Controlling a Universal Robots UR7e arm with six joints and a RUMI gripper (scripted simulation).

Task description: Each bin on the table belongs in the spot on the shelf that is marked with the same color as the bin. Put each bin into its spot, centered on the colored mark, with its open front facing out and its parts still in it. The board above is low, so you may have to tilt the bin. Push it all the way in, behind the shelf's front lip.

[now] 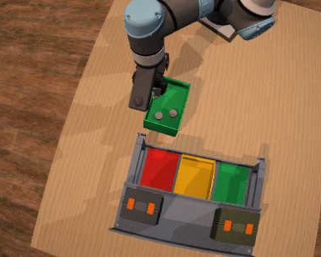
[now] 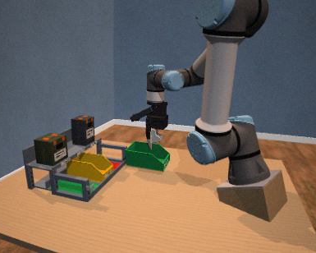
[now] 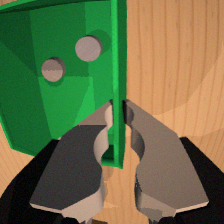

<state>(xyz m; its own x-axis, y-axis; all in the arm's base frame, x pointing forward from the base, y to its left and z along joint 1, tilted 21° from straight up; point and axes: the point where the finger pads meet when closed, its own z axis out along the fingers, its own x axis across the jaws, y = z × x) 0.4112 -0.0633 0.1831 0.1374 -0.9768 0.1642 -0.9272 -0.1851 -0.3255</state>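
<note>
Green bin, one wall between the claw's fingertips.

Two dark cases with orange latches, one blackish and one olive, stand apart on the upper board. Blue walls rise behind, above a brown plank floor.

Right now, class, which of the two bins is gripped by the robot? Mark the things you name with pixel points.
The green bin (image 1: 169,98) (image 2: 147,158) (image 3: 118,65), on the table; the yellow bin (image 1: 194,177) (image 2: 88,166) sits in the shelf, untouched.
</note>
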